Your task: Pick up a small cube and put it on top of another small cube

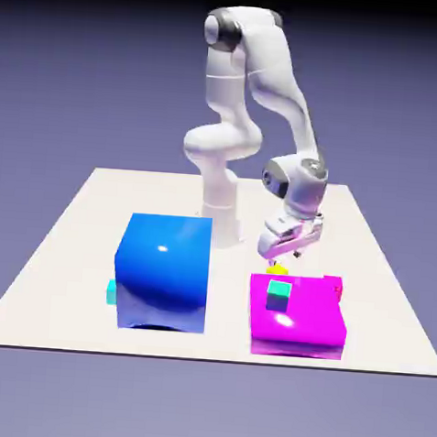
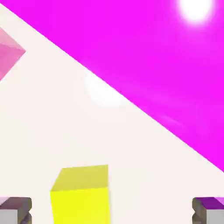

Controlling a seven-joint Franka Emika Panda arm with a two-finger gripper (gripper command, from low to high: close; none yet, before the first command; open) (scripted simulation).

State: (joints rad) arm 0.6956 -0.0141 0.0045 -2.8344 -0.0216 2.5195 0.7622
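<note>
Yellow cube (image 2: 81,203) sits on the table behind the magenta block (image 1: 296,312), and I have the gripper (image 2: 112,214) over it, spread wide and holding nothing, so the fingers can pass down either side. In the hand view the cube lies nearer the left fingertip, so I judge I should centre before lowering, keeping clear of that block.
</note>
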